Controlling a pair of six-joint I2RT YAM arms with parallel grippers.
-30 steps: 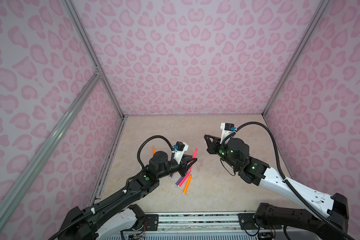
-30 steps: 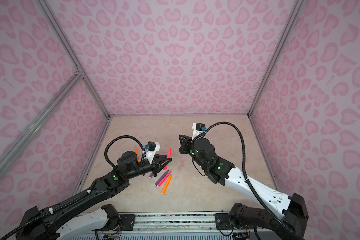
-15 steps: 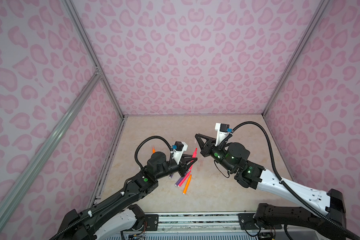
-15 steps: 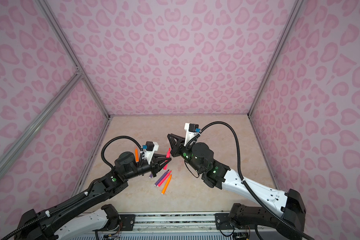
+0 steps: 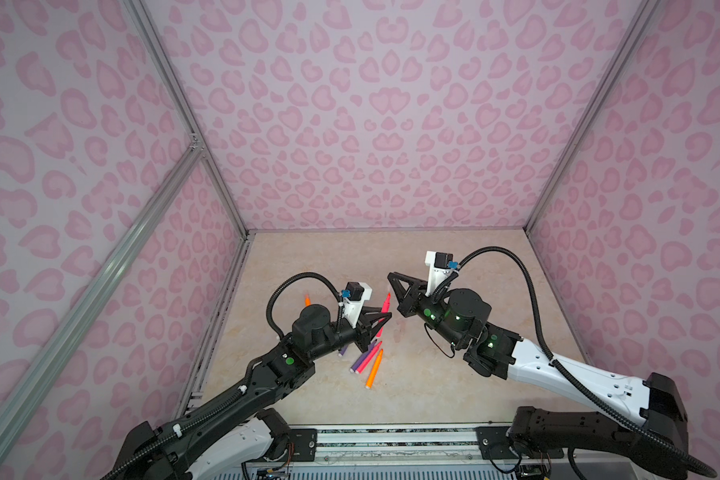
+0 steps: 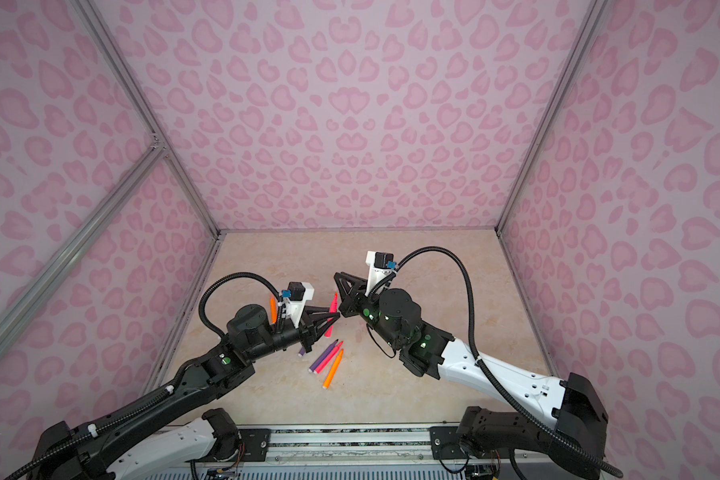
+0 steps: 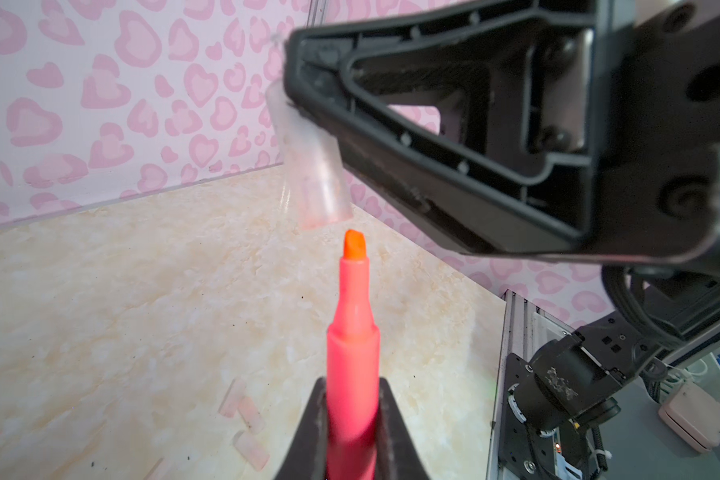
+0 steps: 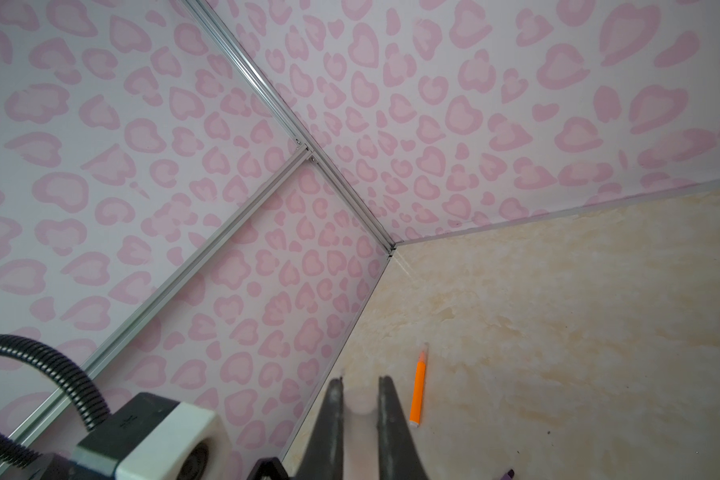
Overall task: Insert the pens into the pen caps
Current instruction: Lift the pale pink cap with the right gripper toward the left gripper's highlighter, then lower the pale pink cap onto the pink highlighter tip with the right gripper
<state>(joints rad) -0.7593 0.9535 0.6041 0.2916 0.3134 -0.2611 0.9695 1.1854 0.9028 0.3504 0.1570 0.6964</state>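
The left gripper (image 7: 352, 382) was closed on a pink pen (image 7: 352, 332), gripping it at mid-barrel so that the orange-tinted chisel tip stood out ahead of the fingertips. In both top views this pen (image 5: 385, 305) (image 6: 334, 302) rose past the left gripper (image 5: 387, 316) (image 6: 336, 317) towards the right gripper (image 5: 390, 276) (image 6: 336, 275), whose tips were just above it.

The right gripper (image 8: 361, 382) was clamped on a pen cap (image 8: 361, 402), a cloudy, nearly colourless tube pinched between its two fingers. From the left wrist camera the pen cap (image 7: 310, 170) hung from the tip of the right gripper with its open mouth turned down at the pen's tip, just ahead of it and slightly off to one side; a narrow gap showed between them, so they were near but apart. In the top views the cap was too faint to make out.

Below the left gripper, on the beige table (image 5: 433, 374), lay a purple pen (image 5: 363, 356), a second pink pen (image 5: 369, 360) and an orange pen (image 5: 374, 369), close together and roughly parallel. Another orange pen (image 5: 307, 300) (image 8: 419, 388) lay on the table behind the left gripper's wrist. Loose caps (image 7: 251, 414) rested on the table beneath the held pen; three were plain, and a fourth seemed to sit at the frame's edge.
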